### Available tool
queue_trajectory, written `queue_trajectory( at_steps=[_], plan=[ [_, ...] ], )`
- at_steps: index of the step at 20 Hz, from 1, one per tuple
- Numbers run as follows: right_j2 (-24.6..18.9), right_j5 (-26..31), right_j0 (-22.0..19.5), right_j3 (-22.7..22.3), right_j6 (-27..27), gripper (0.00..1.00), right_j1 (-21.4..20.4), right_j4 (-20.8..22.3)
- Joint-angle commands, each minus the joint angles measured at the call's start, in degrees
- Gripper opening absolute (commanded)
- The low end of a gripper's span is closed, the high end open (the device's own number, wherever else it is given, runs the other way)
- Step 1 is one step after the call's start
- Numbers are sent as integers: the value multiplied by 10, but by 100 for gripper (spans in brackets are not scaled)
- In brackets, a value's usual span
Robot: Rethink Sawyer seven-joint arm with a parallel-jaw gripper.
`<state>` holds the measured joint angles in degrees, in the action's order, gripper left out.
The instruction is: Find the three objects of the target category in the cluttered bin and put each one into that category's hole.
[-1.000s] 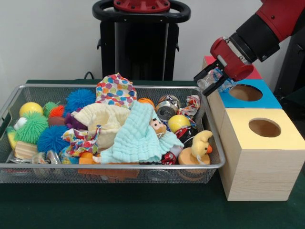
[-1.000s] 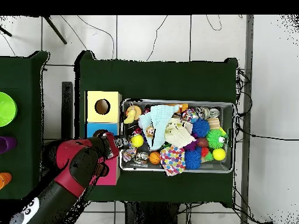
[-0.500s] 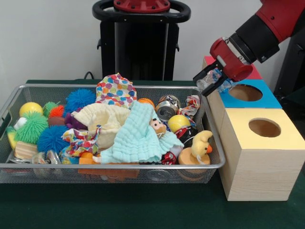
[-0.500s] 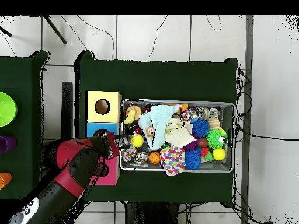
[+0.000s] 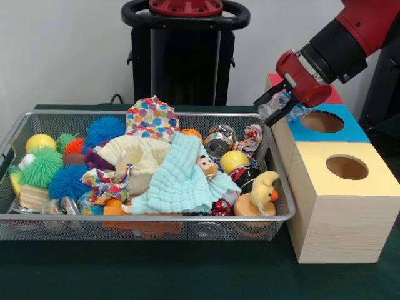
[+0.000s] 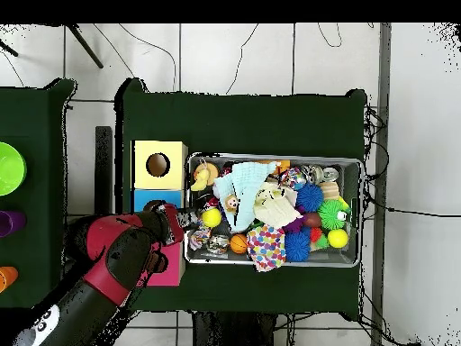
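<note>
My gripper [image 5: 275,106] hangs over the bin's right end, just left of the blue-topped box [image 5: 325,122] and its round hole. It is shut on a crumpled silvery and blue thing [image 5: 284,103] that looks like a crushed can. In the overhead view the gripper [image 6: 187,219] sits at the bin's left edge beside the blue-topped box [image 6: 153,200]. Another crushed silver can [image 5: 219,140] lies in the wire bin [image 5: 150,219] among cloths and toys. A red can [image 5: 222,206] is partly hidden under the mint cloth [image 5: 181,178].
A yellow-topped box [image 5: 344,187] with a hole stands nearest, and a pink-topped box [image 5: 334,95] lies behind the arm. The bin holds spiky balls [image 5: 103,130], a polka-dot cloth [image 5: 151,117], a yellow ball [image 5: 234,160] and a rubber duck [image 5: 262,190].
</note>
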<state>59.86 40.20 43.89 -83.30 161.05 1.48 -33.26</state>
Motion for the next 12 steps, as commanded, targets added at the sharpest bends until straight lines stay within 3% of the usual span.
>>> queue_trajectory(
  at_steps=[1,12],
  plan=[
    [-46,75,-5,57,180,0,30,-25],
    [-43,93,-6,71,194,0,35,-26]
  ],
)
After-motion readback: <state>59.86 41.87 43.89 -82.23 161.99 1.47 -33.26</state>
